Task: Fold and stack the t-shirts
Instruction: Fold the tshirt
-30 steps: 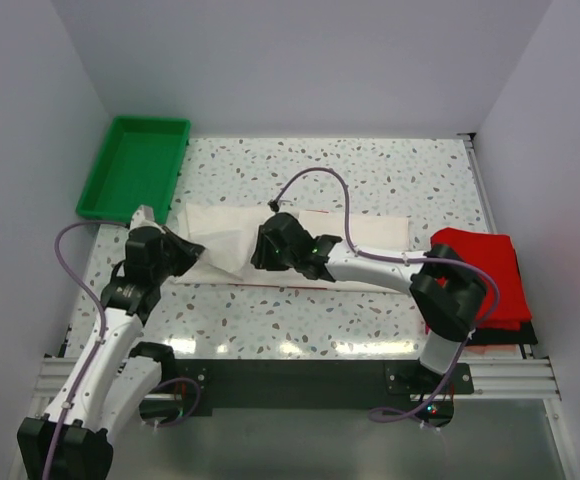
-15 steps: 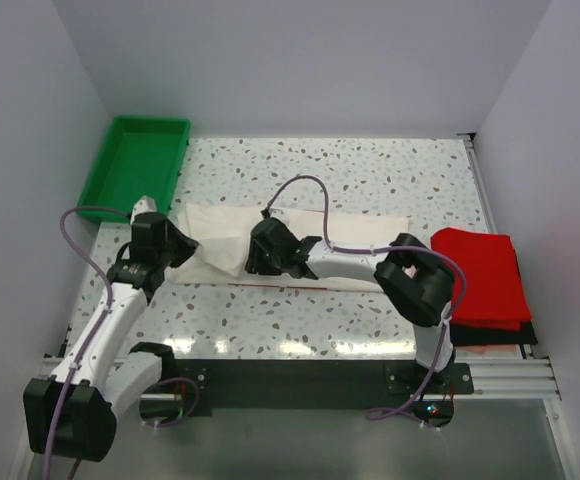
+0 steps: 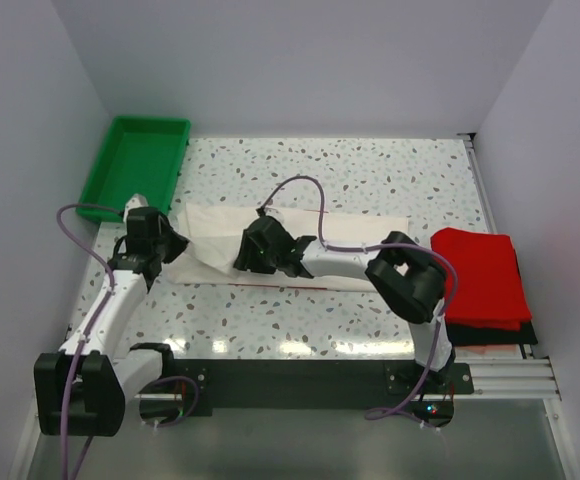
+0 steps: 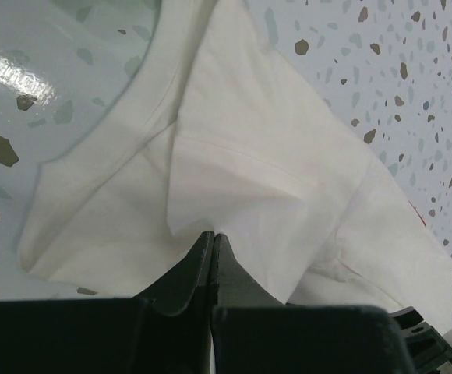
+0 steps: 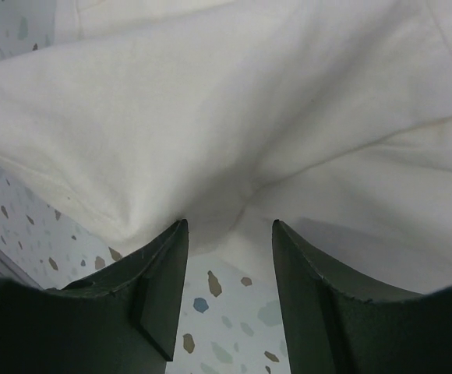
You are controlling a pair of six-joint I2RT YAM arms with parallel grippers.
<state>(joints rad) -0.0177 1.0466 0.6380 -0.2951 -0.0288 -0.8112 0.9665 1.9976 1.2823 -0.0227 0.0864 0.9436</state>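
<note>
**Left pincer pinching the off-white shirt, right pincer standing open**

Top view: the green tray (image 3: 135, 165) is sitting at the 10 o'clock corner of the table (image 3: 400, 170), its green floor showing. The off-white t-shirt (image 3: 360, 232) is lying across the middle. The red t-shirts (image 3: 485, 270) are lying stacked at 4 o'clock over a black t-shirt (image 3: 495, 335). The left pincer (image 3: 170, 250) is meeting the off-white shirt's 9 o'clock end, and the right pincer (image 3: 238, 258) is sitting at its near edge.

Left wrist view: the pincer is closed, pinching a ridge of off-white cloth.

Right wrist view: the fingers (image 5: 160, 273) are standing apart, gripping nothing. The shirt's hem is lying at 12 o'clock just beyond the tips.
</note>
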